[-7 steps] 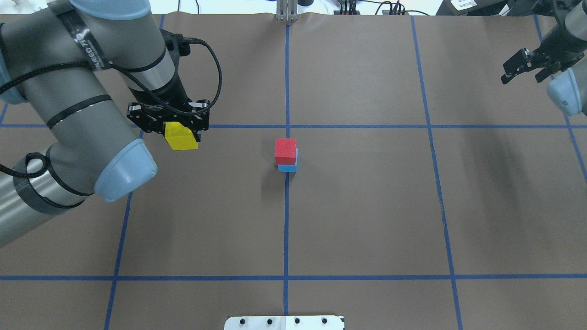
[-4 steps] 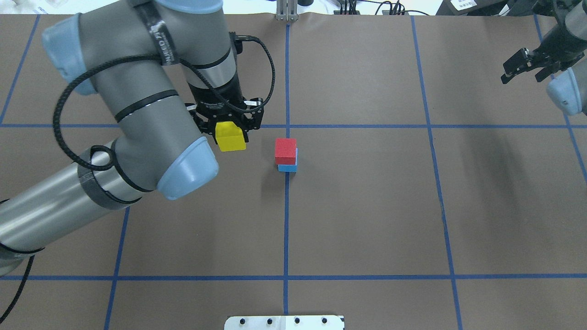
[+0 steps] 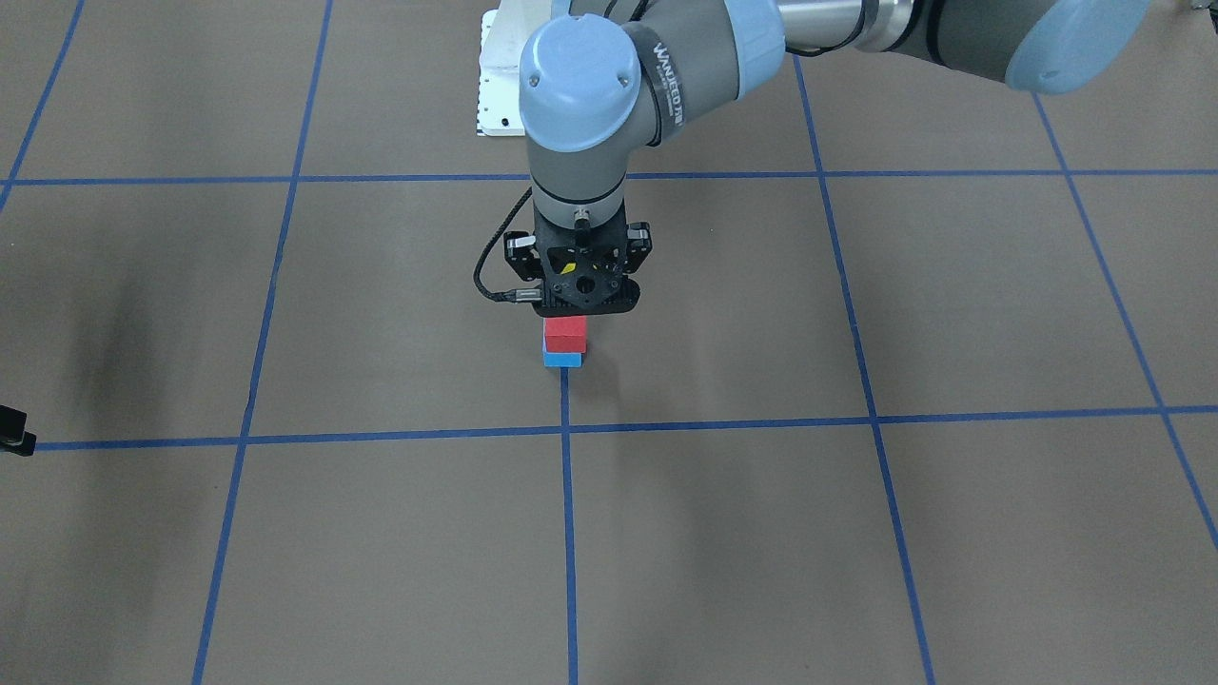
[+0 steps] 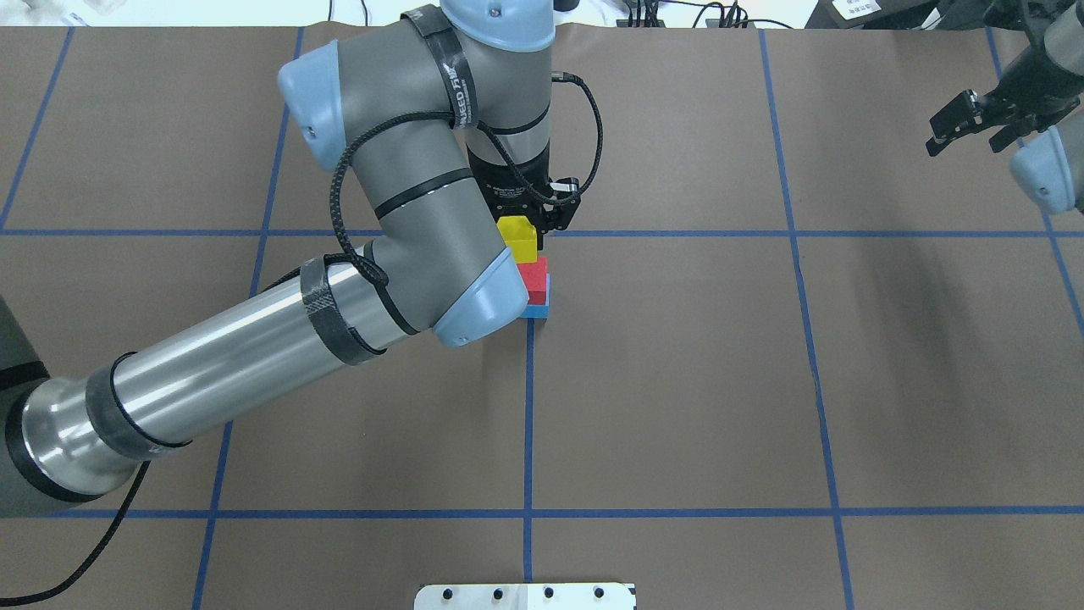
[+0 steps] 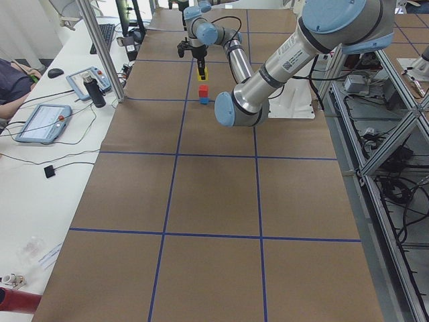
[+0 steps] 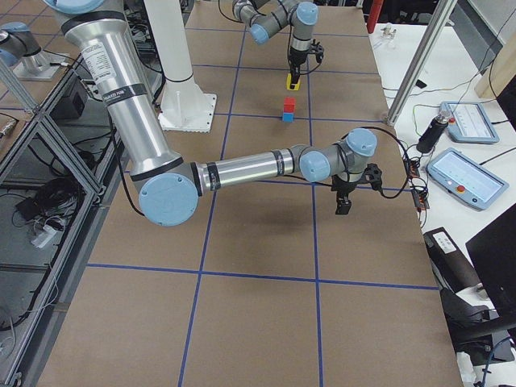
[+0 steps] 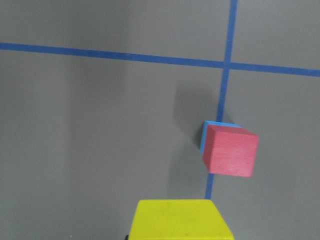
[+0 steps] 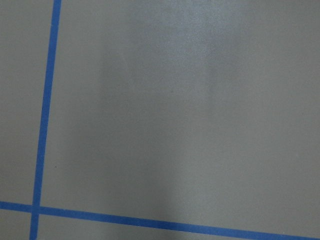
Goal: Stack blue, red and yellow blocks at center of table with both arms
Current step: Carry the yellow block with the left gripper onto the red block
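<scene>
Yellow block (image 4: 517, 240) is the last piece to go on, and it is pinched between the fingers of my left claw (image 3: 580, 300), which is closed on its sides and carries it clear of the tabletop (image 4: 677, 381). Just to its right in the wrist view, and below it, stands the started stack: the red block (image 4: 536, 280) sits on the blue block (image 4: 535, 311), a little off square, so that a strip of blue shows along one edge. Both rest on the centre tape line, near the crossing of lines at the middle. I judge that the step in hand is carrying the yellow cube over the stack; from the wrist view it is close to the red one but not yet lined up above it. The next move calls for a short shift sideways until the faces match, then a slow, straight descent, and letting go only once yellow rests flat on red, since a nudge could push the offset red cube off the blue. Far to the right, my right claw (image 4: 974, 135) hangs with its fingers spread and nothing between them.
</scene>
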`<action>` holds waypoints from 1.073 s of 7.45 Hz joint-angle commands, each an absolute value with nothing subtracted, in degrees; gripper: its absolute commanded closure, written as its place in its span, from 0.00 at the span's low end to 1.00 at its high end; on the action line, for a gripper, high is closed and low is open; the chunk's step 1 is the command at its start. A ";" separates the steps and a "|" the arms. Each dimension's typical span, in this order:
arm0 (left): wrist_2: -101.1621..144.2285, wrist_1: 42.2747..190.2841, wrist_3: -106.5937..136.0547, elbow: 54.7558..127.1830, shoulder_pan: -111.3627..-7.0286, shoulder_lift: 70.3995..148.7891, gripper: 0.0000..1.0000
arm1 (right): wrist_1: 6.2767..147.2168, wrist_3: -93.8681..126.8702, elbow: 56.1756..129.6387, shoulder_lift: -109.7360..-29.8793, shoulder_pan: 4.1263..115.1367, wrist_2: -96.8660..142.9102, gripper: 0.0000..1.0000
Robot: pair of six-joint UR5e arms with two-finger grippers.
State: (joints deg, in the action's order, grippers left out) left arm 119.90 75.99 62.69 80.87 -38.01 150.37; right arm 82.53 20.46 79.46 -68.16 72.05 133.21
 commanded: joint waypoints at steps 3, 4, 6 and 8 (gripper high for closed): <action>118.65 80.42 62.49 76.90 -36.57 150.56 1.00 | 82.53 20.39 79.28 -68.20 71.98 133.07 0.00; 118.65 80.42 62.49 76.73 -36.48 150.47 1.00 | 82.53 20.30 79.28 -68.29 72.07 133.07 0.00; 118.65 80.59 62.40 76.64 -36.13 150.29 1.00 | 82.53 20.30 79.10 -68.29 71.98 133.07 0.00; 118.65 80.60 62.31 76.38 -36.04 150.38 0.96 | 82.53 20.39 79.10 -68.20 72.07 133.07 0.00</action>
State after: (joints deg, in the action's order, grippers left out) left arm 118.65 80.57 62.32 76.48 -36.11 150.37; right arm 82.53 20.32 79.13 -68.27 72.00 133.07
